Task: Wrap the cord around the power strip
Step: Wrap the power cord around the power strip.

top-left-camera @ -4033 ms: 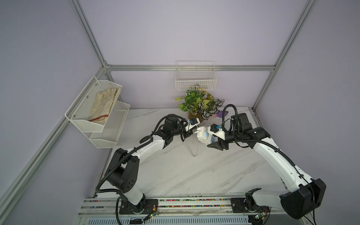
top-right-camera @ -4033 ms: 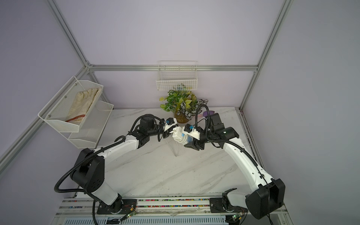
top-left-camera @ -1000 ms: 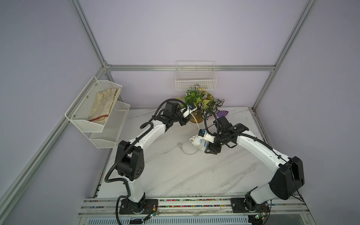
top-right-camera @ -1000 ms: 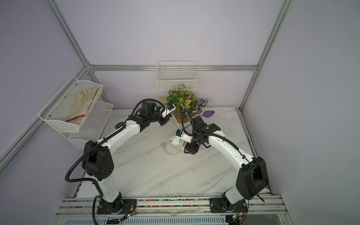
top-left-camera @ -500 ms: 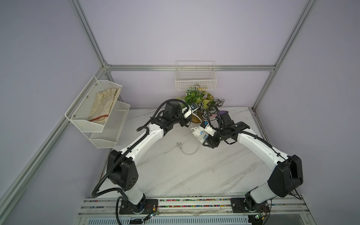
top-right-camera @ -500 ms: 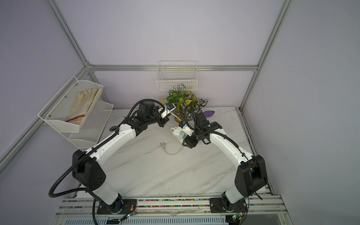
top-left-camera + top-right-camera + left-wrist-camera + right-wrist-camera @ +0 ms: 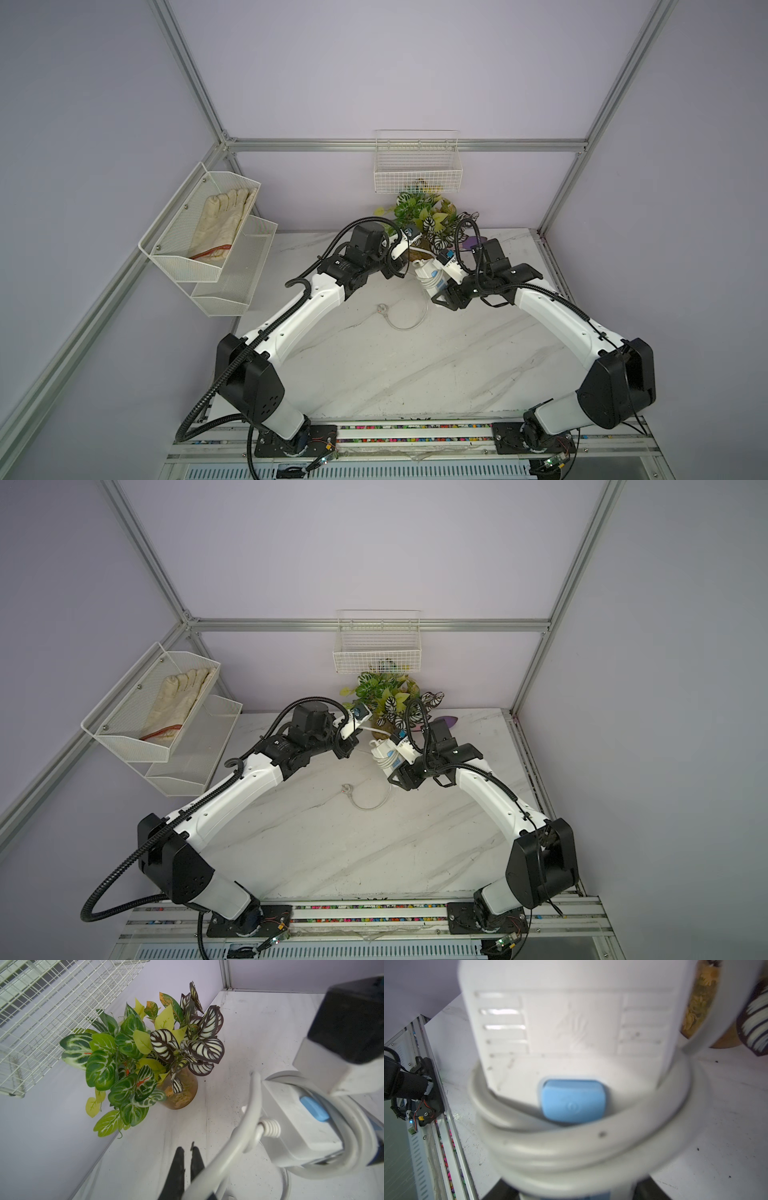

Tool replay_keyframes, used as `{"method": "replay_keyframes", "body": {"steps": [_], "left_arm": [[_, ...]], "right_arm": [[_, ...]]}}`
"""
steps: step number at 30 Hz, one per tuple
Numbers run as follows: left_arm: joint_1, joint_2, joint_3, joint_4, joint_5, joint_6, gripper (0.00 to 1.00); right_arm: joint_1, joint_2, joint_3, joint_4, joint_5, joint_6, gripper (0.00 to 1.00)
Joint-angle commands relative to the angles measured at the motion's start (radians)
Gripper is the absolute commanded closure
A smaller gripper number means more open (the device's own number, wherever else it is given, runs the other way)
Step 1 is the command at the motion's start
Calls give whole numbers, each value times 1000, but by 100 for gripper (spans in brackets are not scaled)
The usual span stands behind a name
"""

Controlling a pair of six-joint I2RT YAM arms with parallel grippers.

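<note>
right jaws clamp the power strip (image 7: 433, 277), held above the desk (image 7: 374, 374) at frame centre with coils on it; left jaws pinch the cord (image 7: 234, 1141) just beside it. a hard pull could drag coils off the strip's end, or swing slack into the plant (image 7: 419, 208) just above.

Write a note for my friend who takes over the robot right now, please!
Left gripper: shut on the cord, near the plant.
Right gripper: shut on the strip, held up off the table.
Done: some turns of cord lie round the strip by its blue button.
Left: a loose loop and the plug lie on the table; wind them on too.
</note>
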Motion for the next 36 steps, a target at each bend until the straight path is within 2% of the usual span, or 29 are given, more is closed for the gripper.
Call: {"method": "replay_keyframes", "body": {"steps": [1,11,16,20,23,28,31,36], "left_arm": [[-31,-101,-27,3,-20,-38,100],[-188,-137,-100,3,-103,-75,100],[-200,-136,-140,8,-106,-103,100],[-199,-137,-222,89,-215,-178,99],[-200,-185,-322,231,-175,-193,92],[-199,-184,-471,496,-136,-217,87],[-196,-161,-505,577,-91,-239,81],[-195,-101,-530,663,-7,-292,76]], "right_arm": [[-20,-15,2,57,6,84,100],[-44,17,26,110,80,186,100],[-53,4,42,126,71,200,100],[-75,-42,44,132,54,193,100],[-79,-73,62,125,32,179,100],[-78,-97,111,88,-20,147,100],[-78,-98,135,55,-34,136,100],[-78,-92,154,20,-40,124,100]]}}
